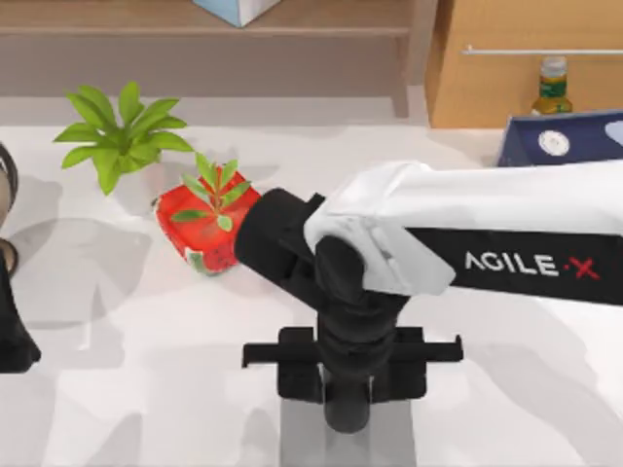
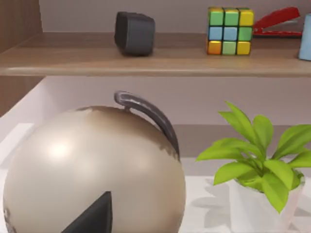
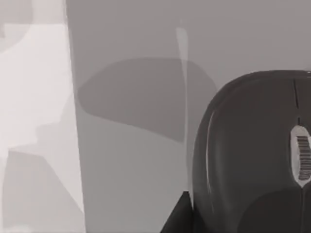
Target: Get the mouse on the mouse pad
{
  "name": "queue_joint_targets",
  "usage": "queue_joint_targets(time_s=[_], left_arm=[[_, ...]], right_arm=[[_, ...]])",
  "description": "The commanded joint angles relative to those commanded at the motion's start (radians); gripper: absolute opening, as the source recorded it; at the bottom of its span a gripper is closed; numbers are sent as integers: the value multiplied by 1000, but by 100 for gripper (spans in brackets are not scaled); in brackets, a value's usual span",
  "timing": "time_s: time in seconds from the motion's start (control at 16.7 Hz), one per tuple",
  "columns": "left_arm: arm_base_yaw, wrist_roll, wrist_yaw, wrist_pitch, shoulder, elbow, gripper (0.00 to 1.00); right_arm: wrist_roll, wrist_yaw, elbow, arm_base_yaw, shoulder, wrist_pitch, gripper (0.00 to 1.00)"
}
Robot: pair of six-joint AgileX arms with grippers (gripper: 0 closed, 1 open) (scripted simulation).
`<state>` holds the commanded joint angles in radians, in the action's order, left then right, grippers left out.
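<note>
holding over the pad, the right arm looks to be at the put-down step of the job, with the mouse very close to the grey mat. in the right wrist view the dark mouse sits big and close with the pad's flat grey top spread out beside and behind it, and a soft shadow lies on the pad next to it. i cannot tell if the mouse is touching the pad yet or just above it. i also cannot tell if the right gripper is squeezing the mouse or has let go, because the arm covers it from above. my guess is that the next move is to make sure the mouse rests flat on the pad, let it go, and lift straight up so it does not get dragged off. the right arm comes in from the right side of the table, bends down near the middle, and points its gripper at the near edge where the pad lies. the left gripper is parked at the far left edge of the table, near a round globe. a red pot with a small plant stands just left of the right arm's elbow, well away from the pad, and another plant grows farther back on the left.
</note>
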<state>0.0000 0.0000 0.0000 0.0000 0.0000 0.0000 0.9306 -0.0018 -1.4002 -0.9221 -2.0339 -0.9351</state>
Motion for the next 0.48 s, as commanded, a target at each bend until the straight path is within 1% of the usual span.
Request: queue_joint_targets(time_s=[0.48], left_arm=[[0, 0, 0, 0, 0, 0, 100]], right_arm=[[0, 0, 0, 0, 0, 0, 60]])
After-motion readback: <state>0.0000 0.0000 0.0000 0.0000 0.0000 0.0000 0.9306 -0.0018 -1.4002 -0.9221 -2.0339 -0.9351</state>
